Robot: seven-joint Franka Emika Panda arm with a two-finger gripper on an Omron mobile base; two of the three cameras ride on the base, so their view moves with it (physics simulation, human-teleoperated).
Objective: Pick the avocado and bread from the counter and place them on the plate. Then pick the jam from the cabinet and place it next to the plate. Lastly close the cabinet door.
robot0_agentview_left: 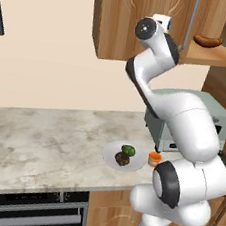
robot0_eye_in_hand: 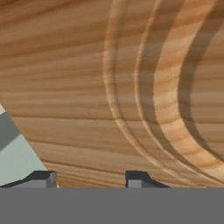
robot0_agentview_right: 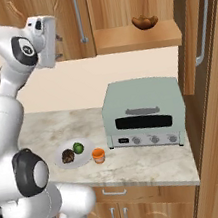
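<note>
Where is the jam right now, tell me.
The jam stands on the counter just right of the plate, in front of the toaster oven's left corner; the left base view shows it beside the plate's right edge.

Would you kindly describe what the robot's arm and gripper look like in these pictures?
The arm is glossy white with rounded, bulbous segments and dark grey to black rings and caps at the joints. The gripper has two small dark grey, blocky finger tips. No cables are visible, but small white markings show on the dark caps near the wrist.
</note>
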